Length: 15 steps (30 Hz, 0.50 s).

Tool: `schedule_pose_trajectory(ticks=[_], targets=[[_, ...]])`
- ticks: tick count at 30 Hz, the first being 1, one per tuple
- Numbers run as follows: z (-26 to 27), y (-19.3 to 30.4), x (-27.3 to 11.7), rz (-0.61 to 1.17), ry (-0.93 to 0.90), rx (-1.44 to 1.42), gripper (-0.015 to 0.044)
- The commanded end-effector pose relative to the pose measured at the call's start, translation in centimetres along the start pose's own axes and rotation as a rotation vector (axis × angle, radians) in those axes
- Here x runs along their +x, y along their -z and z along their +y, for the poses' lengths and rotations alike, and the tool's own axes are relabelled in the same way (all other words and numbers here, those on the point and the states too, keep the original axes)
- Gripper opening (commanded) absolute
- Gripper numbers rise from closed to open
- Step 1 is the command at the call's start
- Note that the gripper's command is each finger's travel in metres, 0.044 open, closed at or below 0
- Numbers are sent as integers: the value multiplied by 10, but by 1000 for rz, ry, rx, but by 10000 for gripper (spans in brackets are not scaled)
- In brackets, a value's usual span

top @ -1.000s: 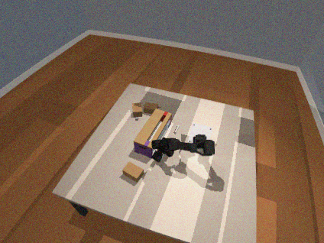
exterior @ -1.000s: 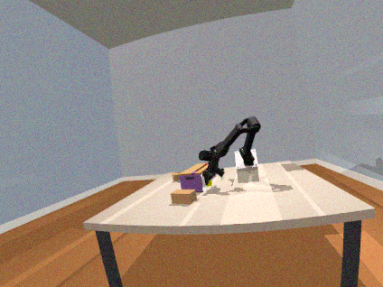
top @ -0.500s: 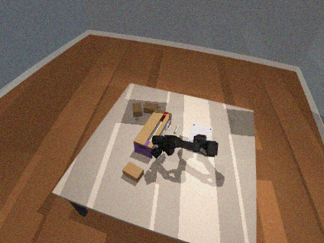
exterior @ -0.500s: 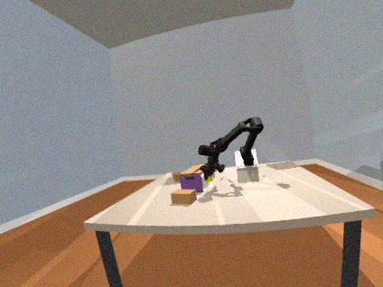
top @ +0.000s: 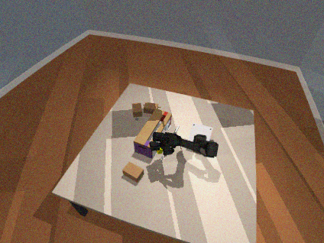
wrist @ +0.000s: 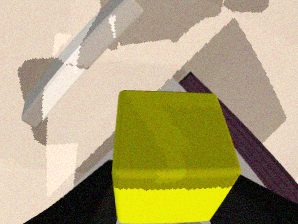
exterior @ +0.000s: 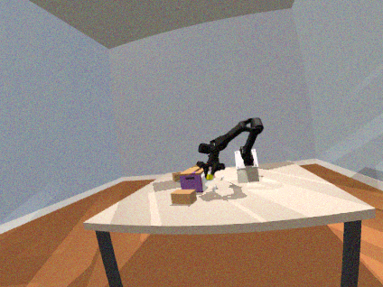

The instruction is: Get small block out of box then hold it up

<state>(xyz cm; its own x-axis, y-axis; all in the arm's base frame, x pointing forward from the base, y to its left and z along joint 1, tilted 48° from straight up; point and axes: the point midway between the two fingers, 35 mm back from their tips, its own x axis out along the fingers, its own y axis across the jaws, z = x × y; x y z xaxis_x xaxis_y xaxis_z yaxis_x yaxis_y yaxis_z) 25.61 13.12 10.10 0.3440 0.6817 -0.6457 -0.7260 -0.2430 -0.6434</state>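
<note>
The yellow block (top: 160, 150) (exterior: 210, 177) (wrist: 170, 135) is outside the box. My gripper (top: 159, 149) (exterior: 209, 175) (wrist: 161, 171) is shut on it, with dark fingers at both sides of the block in the wrist view. In the exterior view the block is raised above the table, close beside the box's near purple end. The box (top: 143, 148) (exterior: 191, 182) stands upright, with a tan top and a red patch (top: 164, 116) toward its far end. The arm partly covers the box's front in the top view. Whether block and box touch is hard to tell.
A tan block (top: 133, 171) (exterior: 183, 197) lies in front of the box's purple end. Two brown blocks (top: 137, 109) (top: 150, 108) lie past its far end. A pale bar (top: 176, 129) (wrist: 75, 65) lies beside the box front. The arm's white base (top: 201, 131) (exterior: 247, 174) stands to the right.
</note>
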Motion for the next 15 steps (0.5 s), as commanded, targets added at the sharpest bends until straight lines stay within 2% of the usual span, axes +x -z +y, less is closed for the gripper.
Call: schedule_pose_trajectory(ticks=[1, 15], targets=[[1, 2, -4, -8, -3, 183, 0], [7, 7, -14, -29, -24, 765, 0]])
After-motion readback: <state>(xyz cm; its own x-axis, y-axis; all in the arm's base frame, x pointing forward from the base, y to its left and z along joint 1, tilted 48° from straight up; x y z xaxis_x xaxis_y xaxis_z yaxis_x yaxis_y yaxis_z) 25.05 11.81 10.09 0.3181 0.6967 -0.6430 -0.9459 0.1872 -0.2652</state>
